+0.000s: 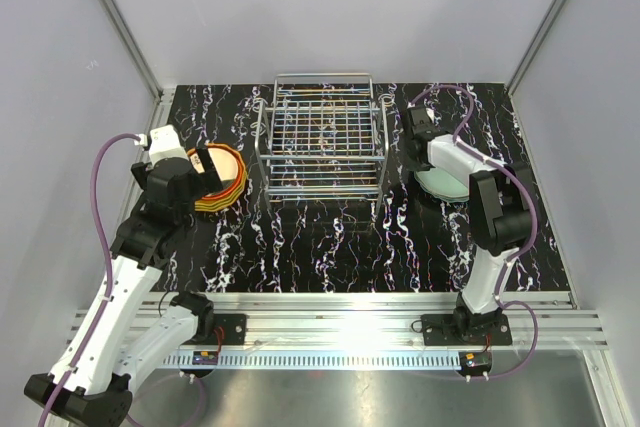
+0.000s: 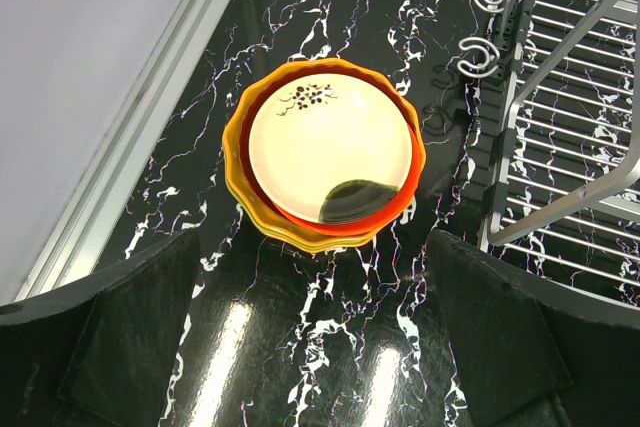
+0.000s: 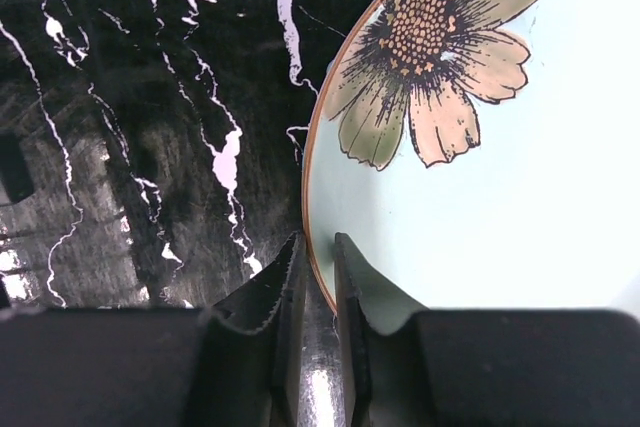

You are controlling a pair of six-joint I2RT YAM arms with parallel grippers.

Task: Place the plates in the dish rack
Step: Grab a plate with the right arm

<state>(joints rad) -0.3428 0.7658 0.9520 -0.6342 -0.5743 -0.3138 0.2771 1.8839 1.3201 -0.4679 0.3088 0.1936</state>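
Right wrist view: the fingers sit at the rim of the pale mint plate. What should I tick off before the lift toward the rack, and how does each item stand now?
1. Right gripper straddles the rim of the mint plate, one finger on each side: ok.
2. Firm clamp on that rim: cannot tell; the jaws are nearly closed, but contact is not clear.
3. Dish rack has free slots, with no plate in it: ok.
4. Left gripper is open and holds nothing, above the plate stack and away from the right arm: ok.
5. Nothing lies between the mint plate and the rack's right side in the top view: ok.
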